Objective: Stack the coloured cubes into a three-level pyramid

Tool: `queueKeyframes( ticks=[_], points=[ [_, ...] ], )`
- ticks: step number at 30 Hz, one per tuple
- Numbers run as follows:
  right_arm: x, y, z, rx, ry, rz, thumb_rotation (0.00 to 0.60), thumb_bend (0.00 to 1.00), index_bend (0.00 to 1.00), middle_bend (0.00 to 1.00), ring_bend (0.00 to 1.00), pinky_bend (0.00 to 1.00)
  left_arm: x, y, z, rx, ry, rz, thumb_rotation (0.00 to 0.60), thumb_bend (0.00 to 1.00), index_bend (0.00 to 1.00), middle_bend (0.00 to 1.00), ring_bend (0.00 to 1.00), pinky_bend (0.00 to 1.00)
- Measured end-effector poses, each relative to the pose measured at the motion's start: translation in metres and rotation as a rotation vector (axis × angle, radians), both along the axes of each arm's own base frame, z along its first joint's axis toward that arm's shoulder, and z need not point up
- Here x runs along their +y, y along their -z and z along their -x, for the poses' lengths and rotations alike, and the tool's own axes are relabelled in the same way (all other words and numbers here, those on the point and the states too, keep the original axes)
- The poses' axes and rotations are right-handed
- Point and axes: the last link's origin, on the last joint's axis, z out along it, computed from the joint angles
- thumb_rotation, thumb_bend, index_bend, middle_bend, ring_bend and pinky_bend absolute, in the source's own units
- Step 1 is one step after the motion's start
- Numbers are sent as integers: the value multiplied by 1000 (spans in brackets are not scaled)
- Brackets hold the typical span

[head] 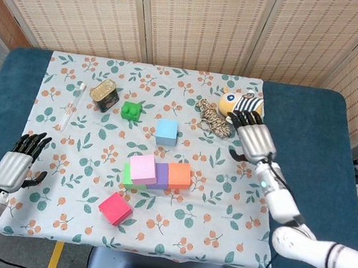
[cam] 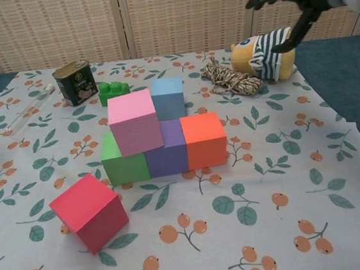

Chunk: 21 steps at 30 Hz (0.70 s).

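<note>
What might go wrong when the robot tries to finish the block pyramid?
The pink cube sits a little crooked on the green cube and purple cube, so a bump might knock it off. The right robot hand hovers beside the stuffed toy and the rope; reaching for the blue cube it could drag them along. The red cube lies near the cloth's front edge and could get nudged off.

A floral tablecloth (head: 231,235) covers the middle of a dark blue table (head: 313,126). Near its far edge stand a small tin can (cam: 73,82) and, just beside it, a green toy brick (cam: 115,90). A clear tube (head: 71,107) lies to the left. A coil of rope (cam: 229,78) touches a striped plush toy (cam: 268,53).
</note>
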Motion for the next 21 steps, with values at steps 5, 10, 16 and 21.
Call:
queueKeyframes(
  ticks=[5, 10, 16, 21],
  points=[
    [-34, 53, -53, -32, 35, -67, 526, 185, 59, 36, 0, 11, 1, 2, 1, 12, -11, 0, 600, 349, 0, 0, 0, 26],
    [-48, 90, -82, -20, 45, -93, 527, 178, 64, 35, 0, 1, 4, 4, 4, 25, -32, 0, 600, 348, 0, 0, 0, 25],
    [-53, 126, -97, -26, 80, -121, 527, 177, 82, 35, 0, 1, 5, 4, 6, 30, -50, -1, 600, 347, 0, 0, 0, 25],
    [-53, 148, -107, -34, 98, -129, 528, 177, 123, 36, 0, 1, 7, 6, 7, 34, -60, 9, 600, 345, 0, 0, 0, 25]
  ],
)
